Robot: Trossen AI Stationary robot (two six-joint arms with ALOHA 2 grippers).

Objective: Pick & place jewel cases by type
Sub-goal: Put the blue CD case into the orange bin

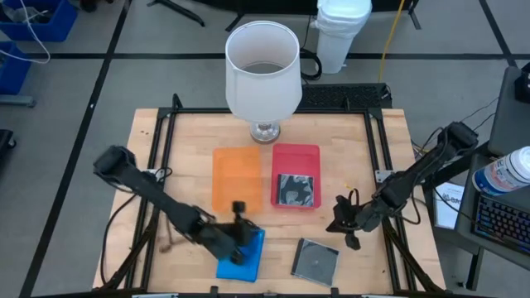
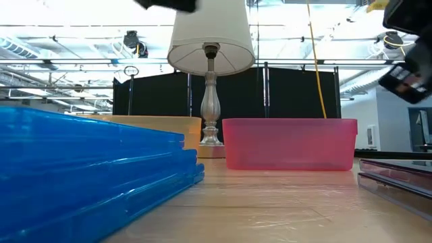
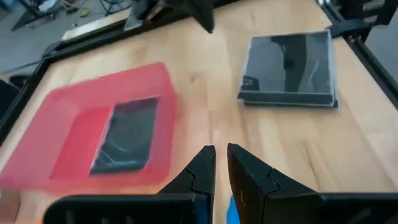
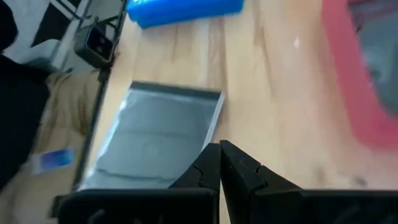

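My left gripper (image 1: pixel 240 245) hovers over the blue jewel-case stack (image 1: pixel 242 257) at the table's near edge, fingers (image 3: pixel 200 171) almost closed, holding nothing. My right gripper (image 1: pixel 346 225) hangs just beside the red tray (image 1: pixel 296 152), fingers (image 4: pixel 209 163) pressed together, empty. 1 dark jewel case (image 1: pixel 297 189) lies inside the red tray; more dark cases (image 1: pixel 315 261) lie on the wood near the front. The orange tray (image 1: pixel 237 178) sits just beside the red.

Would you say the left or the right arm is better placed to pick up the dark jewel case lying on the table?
Right, probably. The right gripper hangs beside the dark jewel case, while the left gripper sits over the blue cases.
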